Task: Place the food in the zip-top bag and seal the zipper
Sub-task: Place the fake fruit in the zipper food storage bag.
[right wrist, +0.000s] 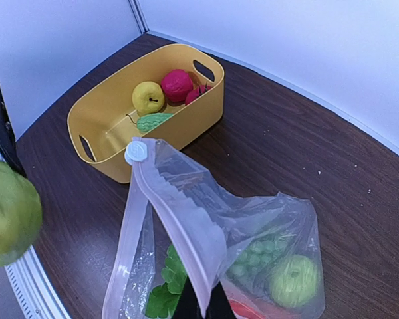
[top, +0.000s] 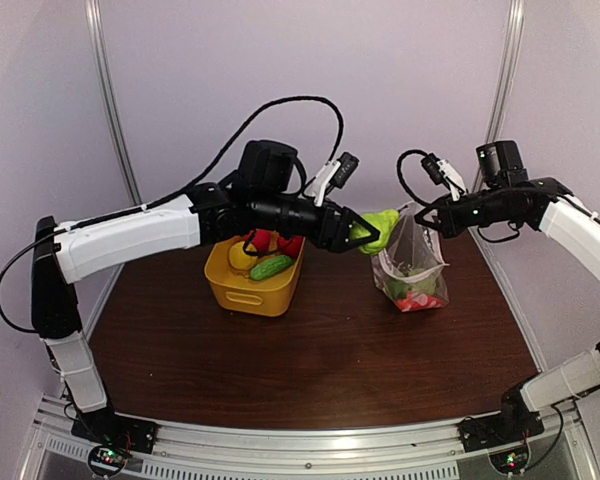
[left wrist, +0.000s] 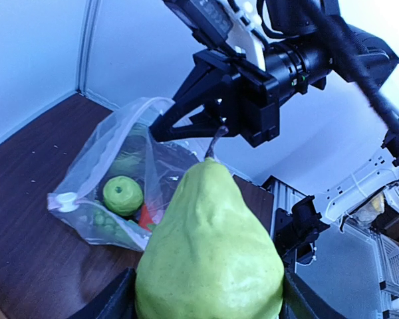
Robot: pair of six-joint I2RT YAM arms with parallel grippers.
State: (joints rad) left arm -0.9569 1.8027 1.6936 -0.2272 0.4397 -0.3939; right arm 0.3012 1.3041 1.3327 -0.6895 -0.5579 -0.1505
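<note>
My left gripper (top: 365, 232) (left wrist: 209, 294) is shut on a green toy pear (top: 382, 229) (left wrist: 209, 252), held in the air just left of the zip-top bag (top: 412, 265) (left wrist: 113, 193) (right wrist: 253, 232). My right gripper (top: 427, 214) (right wrist: 203, 307) is shut on the bag's mouth edge and holds it up off the table. The zipper (right wrist: 179, 222) runs from my fingers to a white slider (right wrist: 137, 151), and the mouth gapes open. Inside the bag lie a green apple (right wrist: 294, 280) (left wrist: 123, 195), green grapes (right wrist: 256, 256), a leafy green (right wrist: 163, 299) and a red piece (right wrist: 243, 311).
A yellow basket (top: 250, 292) (right wrist: 106, 106) stands left of the bag. It holds a yellow fruit (right wrist: 148, 97), a red fruit (right wrist: 177, 85) and a green cucumber (right wrist: 153, 121). White walls close in the back and sides. A metal rail (top: 310, 445) runs along the near edge.
</note>
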